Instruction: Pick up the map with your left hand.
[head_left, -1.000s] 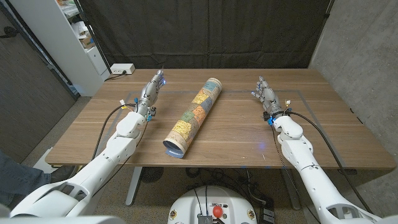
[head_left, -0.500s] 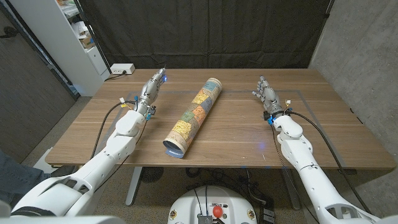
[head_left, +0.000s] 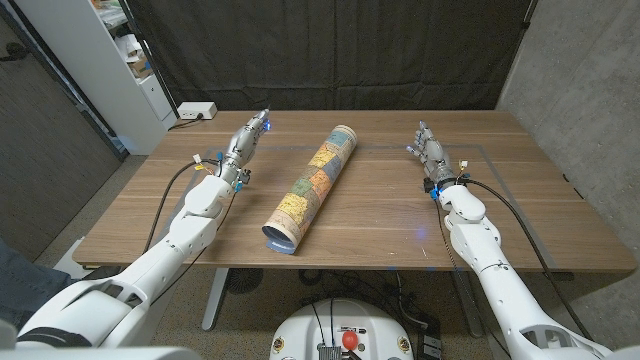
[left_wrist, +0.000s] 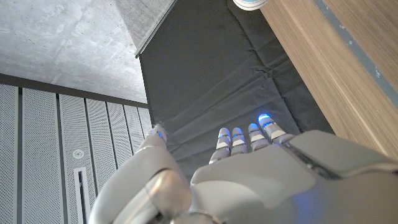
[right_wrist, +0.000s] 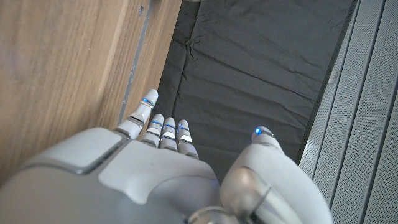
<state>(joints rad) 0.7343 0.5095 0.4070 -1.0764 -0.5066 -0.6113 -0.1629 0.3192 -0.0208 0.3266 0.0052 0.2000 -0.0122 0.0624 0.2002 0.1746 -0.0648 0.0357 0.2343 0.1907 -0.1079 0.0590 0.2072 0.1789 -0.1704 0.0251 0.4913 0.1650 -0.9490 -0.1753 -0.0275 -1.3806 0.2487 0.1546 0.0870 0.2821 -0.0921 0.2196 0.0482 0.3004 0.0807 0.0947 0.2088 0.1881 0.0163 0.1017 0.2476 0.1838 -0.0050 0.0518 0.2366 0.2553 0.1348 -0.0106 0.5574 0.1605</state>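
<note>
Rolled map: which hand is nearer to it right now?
Left, narrowly. The left hand stands open beside the upper half of the rolled map, apart from it. The right hand stands open on its other side, a little farther off.

Left robot hand (head_left: 247, 141) slightly farther forward.

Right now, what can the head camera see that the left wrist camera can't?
The head view takes in the whole rolled-up colourful paper map lying on the brown wooden table, the robot's right hand, and a white power strip at the table's far edge. The left wrist view adds pale grey slatted wall panels and a grey concrete surface. Both share the robot's left hand, holding nothing, the wooden table and the black curtain behind it.
</note>
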